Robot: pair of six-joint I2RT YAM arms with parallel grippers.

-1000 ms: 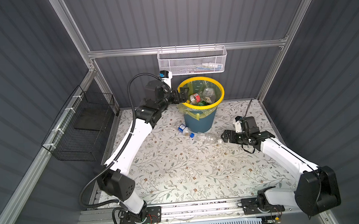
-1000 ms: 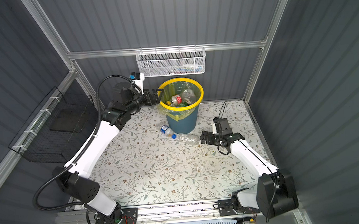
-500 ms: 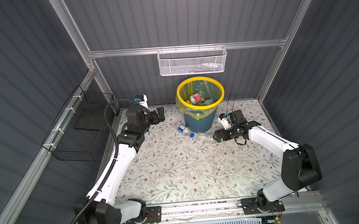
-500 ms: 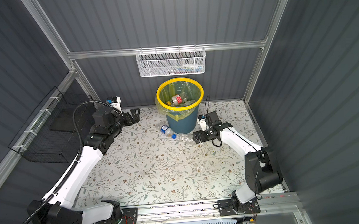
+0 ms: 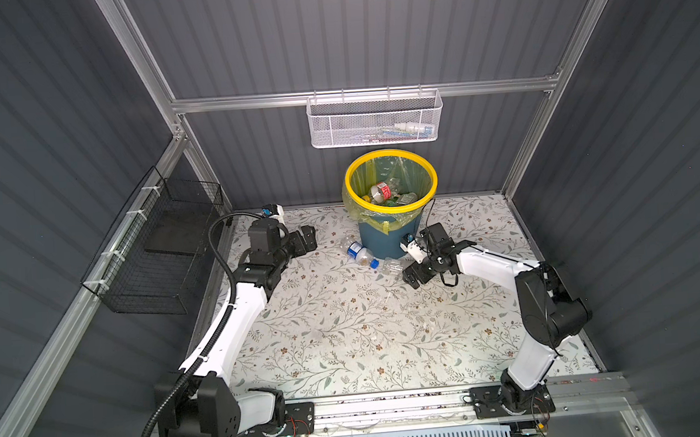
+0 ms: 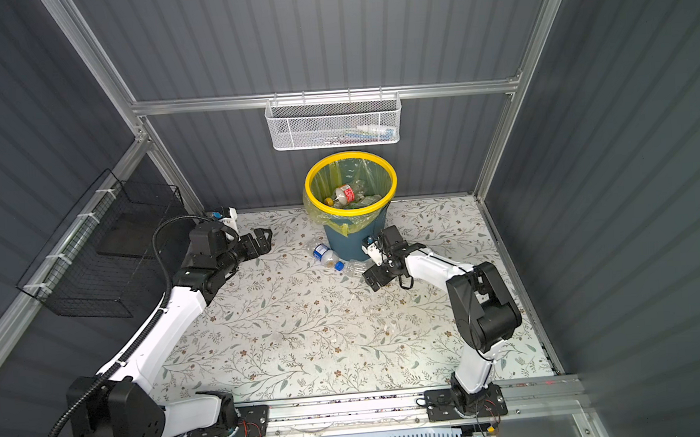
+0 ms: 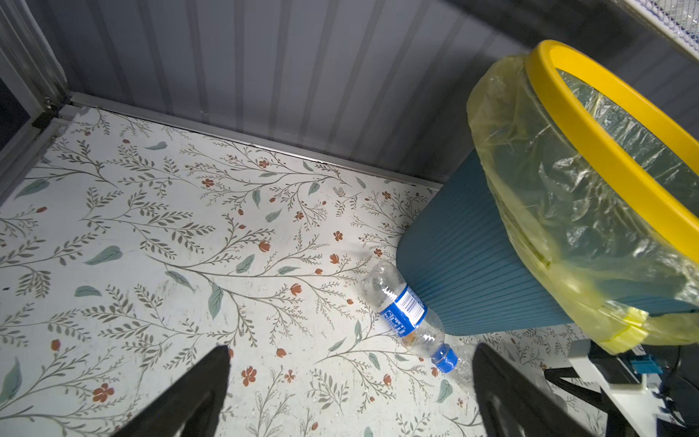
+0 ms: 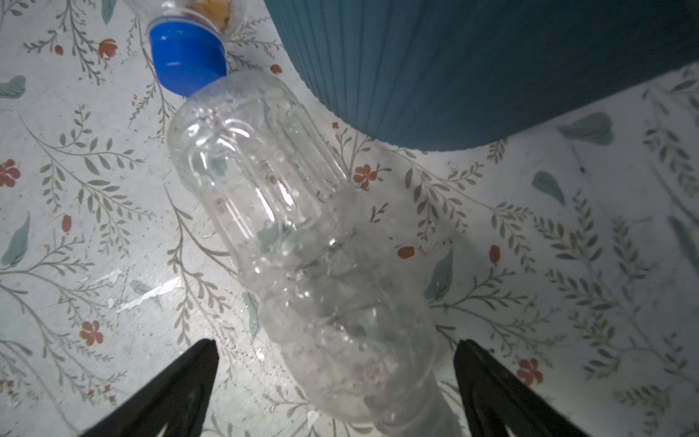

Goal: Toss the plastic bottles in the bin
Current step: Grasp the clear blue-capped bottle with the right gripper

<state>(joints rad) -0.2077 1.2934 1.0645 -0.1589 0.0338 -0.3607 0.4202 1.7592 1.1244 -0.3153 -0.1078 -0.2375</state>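
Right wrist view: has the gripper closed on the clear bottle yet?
No, the right gripper is open, its jaws spread wide on either side of the clear bottle.

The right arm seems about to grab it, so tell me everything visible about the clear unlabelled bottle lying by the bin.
The clear bottle is transparent, ribbed thin plastic, somewhat crumpled, with no label and apparently empty; its cap is not visible. It lies on its side on the floral table, close beside the bin. Its far end meets the blue cap of the blue-labelled bottle. The open right gripper straddles its near end without closing on it.
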